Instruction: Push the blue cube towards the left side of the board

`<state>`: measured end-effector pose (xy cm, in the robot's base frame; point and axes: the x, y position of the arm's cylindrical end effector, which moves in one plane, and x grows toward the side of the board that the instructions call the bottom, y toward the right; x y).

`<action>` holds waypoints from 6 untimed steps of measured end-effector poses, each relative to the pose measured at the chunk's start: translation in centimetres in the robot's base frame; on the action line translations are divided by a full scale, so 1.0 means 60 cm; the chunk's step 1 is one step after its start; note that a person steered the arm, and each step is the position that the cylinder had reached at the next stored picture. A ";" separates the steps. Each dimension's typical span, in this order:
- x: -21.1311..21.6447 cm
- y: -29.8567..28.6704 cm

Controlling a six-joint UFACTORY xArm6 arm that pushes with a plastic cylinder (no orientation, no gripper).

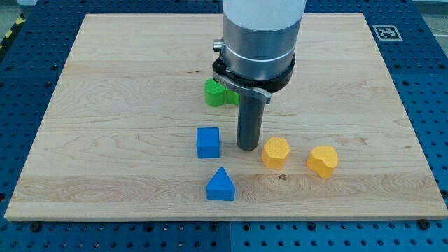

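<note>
The blue cube (208, 143) sits on the wooden board (105, 105) just below the middle. My tip (248, 147) stands on the board right of the cube, with a small gap between them. A yellow hexagonal block (276, 152) lies close to the tip's right. The arm's grey body hangs over the board's top middle.
A blue triangular block (221, 185) lies below the cube. A yellow heart-like block (323, 161) lies further right. A green block (218, 92) sits above the cube, partly hidden by the arm. A marker tag (386, 32) is at the top right corner.
</note>
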<state>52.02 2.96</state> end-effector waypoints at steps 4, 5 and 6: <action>0.044 0.136; 0.029 0.061; 0.002 -0.037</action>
